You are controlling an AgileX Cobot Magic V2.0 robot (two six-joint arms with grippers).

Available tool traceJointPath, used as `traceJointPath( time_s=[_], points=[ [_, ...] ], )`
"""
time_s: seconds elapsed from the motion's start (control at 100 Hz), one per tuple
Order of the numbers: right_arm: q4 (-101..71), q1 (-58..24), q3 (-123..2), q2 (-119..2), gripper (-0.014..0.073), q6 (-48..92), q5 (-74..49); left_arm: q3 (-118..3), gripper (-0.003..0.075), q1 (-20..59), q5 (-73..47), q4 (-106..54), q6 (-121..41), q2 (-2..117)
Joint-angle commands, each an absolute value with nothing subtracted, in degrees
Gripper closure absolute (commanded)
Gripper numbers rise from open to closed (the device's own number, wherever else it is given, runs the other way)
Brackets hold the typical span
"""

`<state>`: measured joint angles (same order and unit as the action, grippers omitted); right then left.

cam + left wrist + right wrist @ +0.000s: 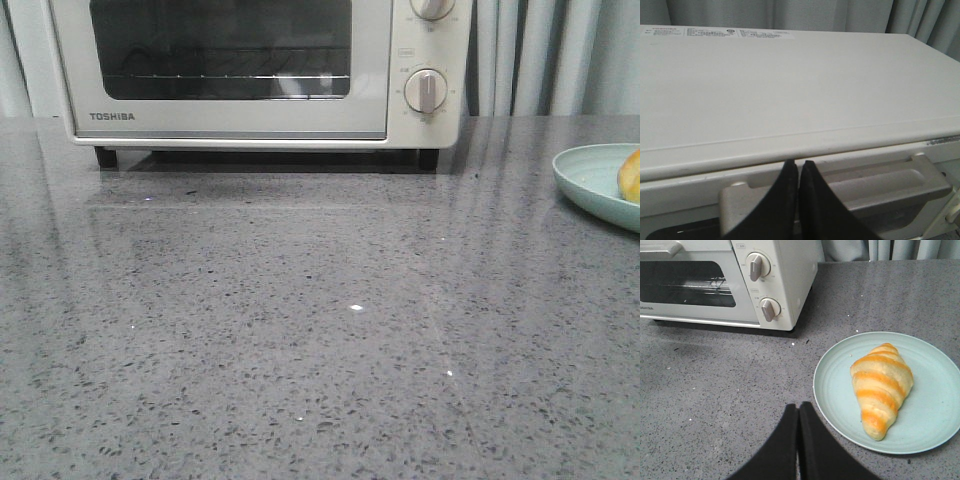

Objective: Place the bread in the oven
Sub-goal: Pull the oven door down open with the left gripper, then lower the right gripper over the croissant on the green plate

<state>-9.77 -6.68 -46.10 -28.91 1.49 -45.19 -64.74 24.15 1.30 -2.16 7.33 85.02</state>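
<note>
Oven door was closed; bread lay on the pale green plate, right of the oven. Left gripper hovered above the door handle, fingers together, empty; right gripper likewise pinched shut. Judgement: open left jaws, hook handle centrally, pull down gently.

Oven at table rear, bread on plate right of it
</note>
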Motion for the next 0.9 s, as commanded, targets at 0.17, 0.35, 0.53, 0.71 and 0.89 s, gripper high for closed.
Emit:
traceJointPath(
  time_s=[0.17, 0.35, 0.53, 0.71, 0.89],
  points=[
    [-10.2, -6.8, -47.9, -29.6, 0.0661, 1.7, -47.0, -55.6, 0.0741, 24.8, -7.7, -6.2, 7.4, 70.7],
    [-10.2, -6.8, -47.7, -29.6, 0.0661, 1.7, -50.6, -51.7, 0.0741, 24.8, -13.2, -5.9, 7.4, 53.4],
    [-10.2, -6.8, -47.7, -30.4, 0.0661, 1.7, -50.2, -51.7, 0.0741, 24.8, -18.5, -0.5, 7.4, 38.5],
    [-10.2, -6.8, -48.0, -34.6, 0.066, 1.7, -48.8, -51.7, 0.0741, 24.8, -22.5, 2.3, 7.4, 27.0],
    [-10.0, -6.8, -48.0, -41.5, 0.0491, 1.7, -48.7, -51.7, 0.0741, 24.8, -29.1, 3.5, 7.4, 23.1]
  ],
)
